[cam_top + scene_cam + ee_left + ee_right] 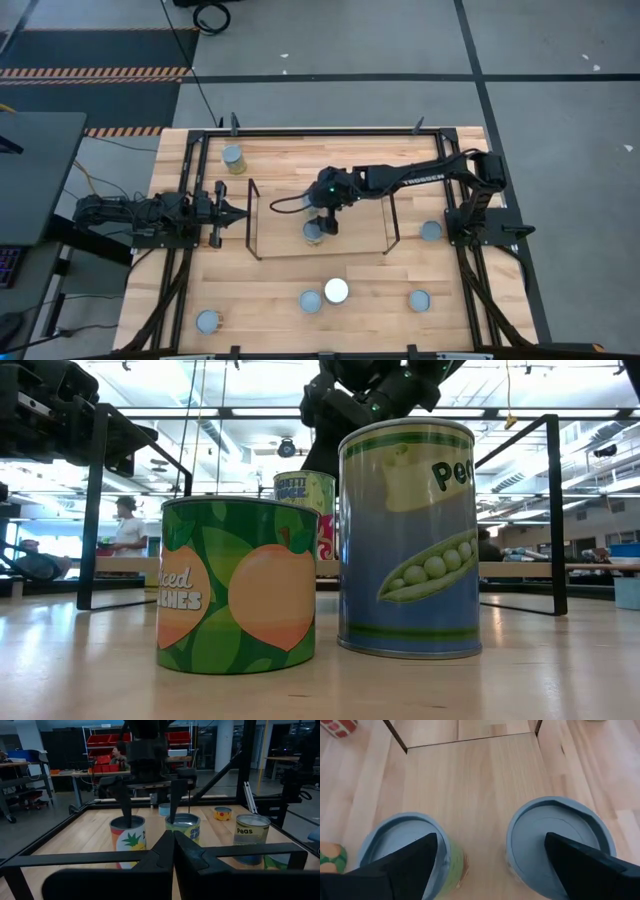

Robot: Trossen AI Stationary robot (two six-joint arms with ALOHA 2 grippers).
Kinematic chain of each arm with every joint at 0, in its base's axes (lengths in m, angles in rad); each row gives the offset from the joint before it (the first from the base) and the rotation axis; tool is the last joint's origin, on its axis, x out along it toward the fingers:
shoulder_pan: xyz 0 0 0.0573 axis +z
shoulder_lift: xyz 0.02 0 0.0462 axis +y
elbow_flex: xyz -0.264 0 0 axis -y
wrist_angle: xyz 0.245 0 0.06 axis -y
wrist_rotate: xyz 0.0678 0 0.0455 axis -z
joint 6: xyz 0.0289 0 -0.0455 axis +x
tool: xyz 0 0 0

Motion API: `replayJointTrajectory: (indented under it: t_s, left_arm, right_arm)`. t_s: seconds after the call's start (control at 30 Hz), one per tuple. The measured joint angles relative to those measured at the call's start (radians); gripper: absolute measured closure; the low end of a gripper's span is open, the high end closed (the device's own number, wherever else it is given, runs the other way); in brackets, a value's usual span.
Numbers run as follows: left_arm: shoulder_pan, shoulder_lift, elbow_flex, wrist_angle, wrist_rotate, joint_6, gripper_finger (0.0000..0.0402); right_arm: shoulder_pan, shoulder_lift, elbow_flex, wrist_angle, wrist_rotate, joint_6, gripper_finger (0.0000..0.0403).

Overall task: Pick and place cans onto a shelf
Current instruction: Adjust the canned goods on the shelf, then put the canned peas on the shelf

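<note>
The shelf (360, 240), light wood with thin black end frames, stands mid-table. Two cans stand side by side on it: a green-labelled one (405, 845) nearer the table's near edge, seen from above as can (313, 233), and a pineapple-labelled one (127, 840), can (555, 837); my arm hides the pineapple one in the high view. My right gripper (490, 852) hangs open over them, slanting down from the table's right, one fingertip above each lid. I see no touch. My left gripper (243, 212) waits shut, level, just outside the shelf's left end frame.
Loose cans stand on the table: far left (232, 157), right (430, 231), near left (208, 320), near right (419, 299). A peaches can (238, 585) and a peas can (408, 540) stand at the near middle. Black rails (330, 130) edge the table. People (119, 752) are beyond it.
</note>
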Motion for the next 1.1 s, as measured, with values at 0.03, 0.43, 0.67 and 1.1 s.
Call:
replayJointTrajectory:
  t_s: [0.03,0.43,0.67,1.1]
  left_arm:
    - [0.0,0.0,0.0,0.0,0.0,0.0,0.039]
    - [0.0,0.0,0.0,0.0,0.0,0.0,0.039]
    - [0.0,0.0,0.0,0.0,0.0,0.0,0.039]
    - [0.0,0.0,0.0,0.0,0.0,0.0,0.039]
  right_arm:
    - [0.004,0.0,0.0,-0.001,0.009,-0.013,0.0023]
    - [0.014,0.002,-0.002,0.012,0.03,-0.028,0.0023]
    - [0.02,-0.015,0.009,-0.008,0.023,-0.031,0.0023]
    - [0.175,-0.153,0.151,-0.218,0.106,-0.015,0.0023]
